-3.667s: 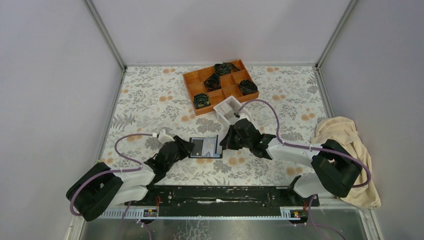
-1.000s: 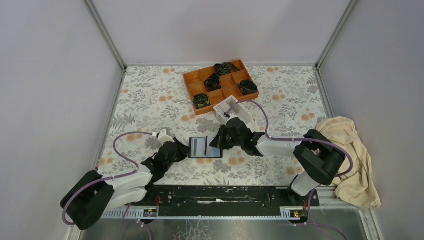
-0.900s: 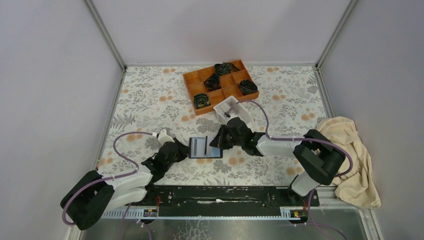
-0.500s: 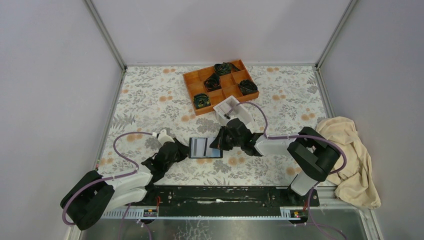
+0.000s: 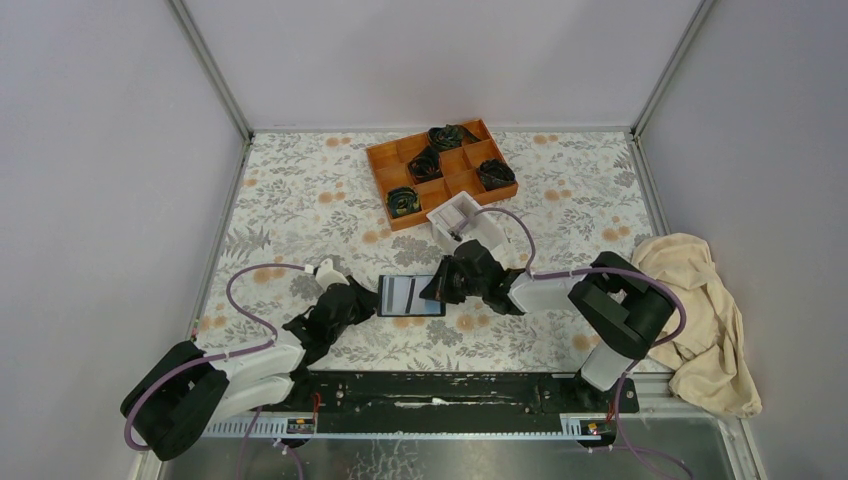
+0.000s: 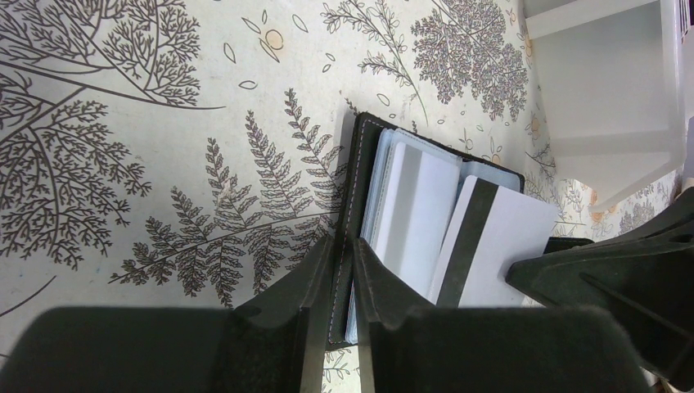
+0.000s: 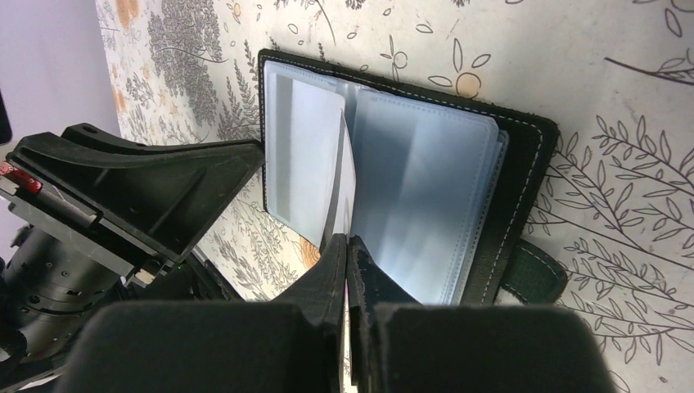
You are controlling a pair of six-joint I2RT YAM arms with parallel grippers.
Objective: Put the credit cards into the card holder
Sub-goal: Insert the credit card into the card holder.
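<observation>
- Right gripper (image 7: 347,246): jaws pinched tight on one credit card (image 6: 506,246), which is tilted over the open card holder (image 7: 524,155). The card's leading edge is down near the holder's centre fold, among the plastic sleeves (image 7: 307,155).
- Left gripper (image 6: 344,250): clamped on the holder's left cover edge, pinning it open.
- Holder risk: a hard push from the right side could drag the cover out of that clamp.
- Card risk: the edge looks closer to the fold than to a sleeve mouth. Pressing on could buckle the card or pivot it in the thin pinch.
</observation>
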